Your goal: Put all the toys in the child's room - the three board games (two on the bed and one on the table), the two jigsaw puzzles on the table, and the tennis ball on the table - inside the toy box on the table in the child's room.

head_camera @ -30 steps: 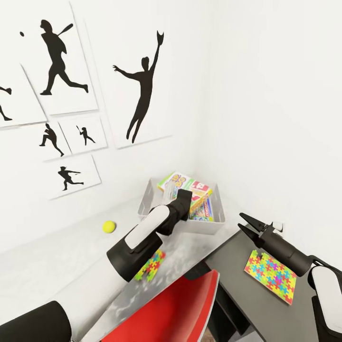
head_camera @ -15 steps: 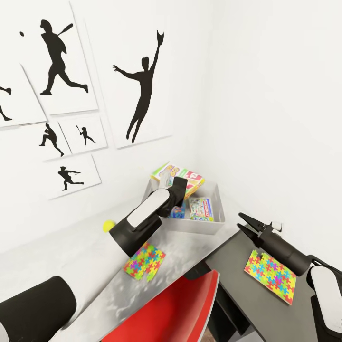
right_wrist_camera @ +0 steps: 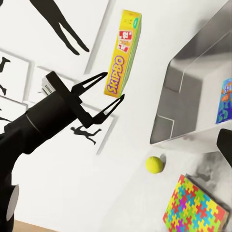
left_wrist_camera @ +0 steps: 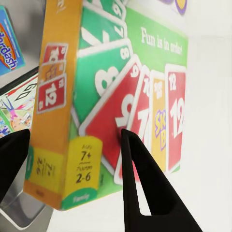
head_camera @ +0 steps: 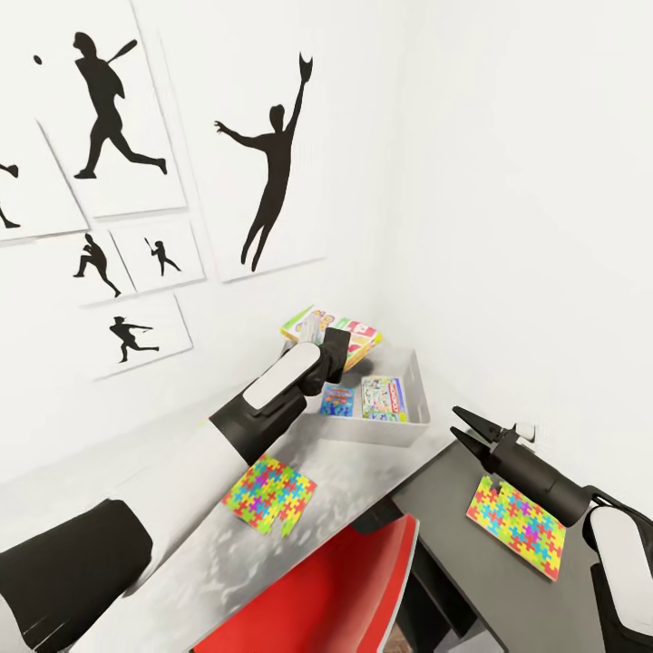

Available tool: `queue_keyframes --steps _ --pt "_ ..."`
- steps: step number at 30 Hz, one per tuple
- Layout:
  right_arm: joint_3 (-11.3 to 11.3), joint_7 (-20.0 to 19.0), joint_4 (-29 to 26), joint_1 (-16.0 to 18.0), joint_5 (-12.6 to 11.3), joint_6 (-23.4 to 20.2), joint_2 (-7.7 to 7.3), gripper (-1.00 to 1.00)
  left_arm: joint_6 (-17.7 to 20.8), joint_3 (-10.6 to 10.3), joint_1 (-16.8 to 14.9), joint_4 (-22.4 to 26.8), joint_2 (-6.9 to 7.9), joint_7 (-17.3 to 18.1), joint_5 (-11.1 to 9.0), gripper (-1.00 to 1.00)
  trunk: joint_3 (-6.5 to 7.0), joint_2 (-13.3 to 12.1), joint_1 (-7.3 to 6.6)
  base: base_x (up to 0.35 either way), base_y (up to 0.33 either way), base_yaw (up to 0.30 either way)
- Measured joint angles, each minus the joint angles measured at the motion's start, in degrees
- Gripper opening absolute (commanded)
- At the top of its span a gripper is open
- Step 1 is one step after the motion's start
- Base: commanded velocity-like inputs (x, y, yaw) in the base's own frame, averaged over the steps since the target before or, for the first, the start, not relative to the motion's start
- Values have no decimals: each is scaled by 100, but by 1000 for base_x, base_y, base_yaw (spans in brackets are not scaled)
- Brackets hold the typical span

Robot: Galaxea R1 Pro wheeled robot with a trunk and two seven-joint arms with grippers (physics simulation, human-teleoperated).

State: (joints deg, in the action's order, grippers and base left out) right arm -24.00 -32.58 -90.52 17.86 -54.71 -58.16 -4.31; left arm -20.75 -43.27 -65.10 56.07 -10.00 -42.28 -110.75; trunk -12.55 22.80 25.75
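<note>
While your left arm reaches over the corner bin, the views give you these facts:

Left gripper (left_wrist_camera: 72, 159): its black fingers sit either side of the green-yellow-red "Skip-Bo" board game box (left_wrist_camera: 121, 96); the left wrist view cannot confirm the pads touch it, but the box hangs lifted off everything, so it is held.
Skip-Bo box, head view (head_camera: 331, 328): above the far rim of the shallow light-grey toy box (head_camera: 413, 399), tilted.
Skip-Bo box, right wrist view (right_wrist_camera: 124, 50): you see it edge-on, clear of the bin, with its spine lettering.
Bin contents: a small blue game box (head_camera: 337, 400) and a white-green game box (head_camera: 383, 398) lie flat inside.
Tennis ball (right_wrist_camera: 154, 164): the right wrist view has it on the pale grey table top (head_camera: 345, 472), just beside the bin's outer wall.
Jigsaw puzzles: one multicoloured sheet (head_camera: 269, 492) near the pale top's front edge; the other (head_camera: 517, 526) on the dark grey section (head_camera: 453, 544).
Right gripper (head_camera: 470, 431): fingers spread, holding nothing, above the dark section.
</note>
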Motion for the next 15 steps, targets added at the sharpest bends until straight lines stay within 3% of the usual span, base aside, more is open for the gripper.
queue_keyframes --steps 15 --pt "1 1 0 0 1 -10 0 100 1 0 -4 6 0 -8 -7 -100 -116 0 0 0 0 0"
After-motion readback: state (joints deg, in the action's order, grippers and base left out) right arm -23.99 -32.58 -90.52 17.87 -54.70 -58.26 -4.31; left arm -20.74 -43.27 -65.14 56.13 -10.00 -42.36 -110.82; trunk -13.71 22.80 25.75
